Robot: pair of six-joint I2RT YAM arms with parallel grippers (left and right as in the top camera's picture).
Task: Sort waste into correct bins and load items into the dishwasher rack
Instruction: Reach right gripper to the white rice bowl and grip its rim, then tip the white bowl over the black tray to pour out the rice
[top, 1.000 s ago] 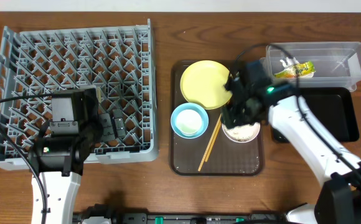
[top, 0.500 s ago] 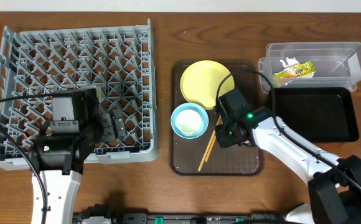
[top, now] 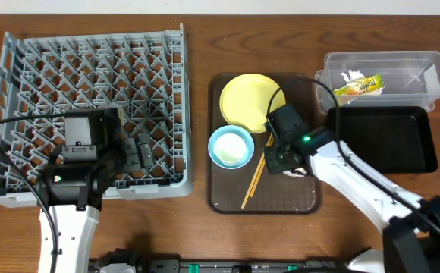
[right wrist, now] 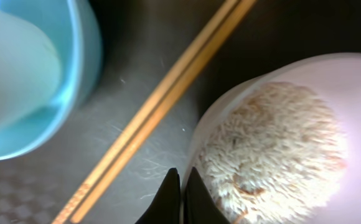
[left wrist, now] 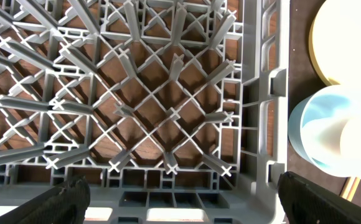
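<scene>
On the desk, seen from overhead, the right end effector [top: 282,155] has barely moved since half a second ago and covers most of the white bowl [right wrist: 330,71]. The left end effector [top: 136,152] is unmoved over the dishwasher rack [top: 91,83].

Left wrist view: its fingers are spread wide and empty above the pegs, with the light blue bowl [left wrist: 305,124] cut off at the right.

Only the right wrist view shows the rice crumbs [right wrist: 274,149] in the white bowl, with the chopsticks [right wrist: 162,99] beside it. The fingers are nearly pressed together at the rim, and whether they pinch it is unclear.

Table [top: 197,15] bears rack [top: 91,76]; brown tray [top: 281,196]; tub [top: 426,70]; black tray [top: 387,140].
</scene>
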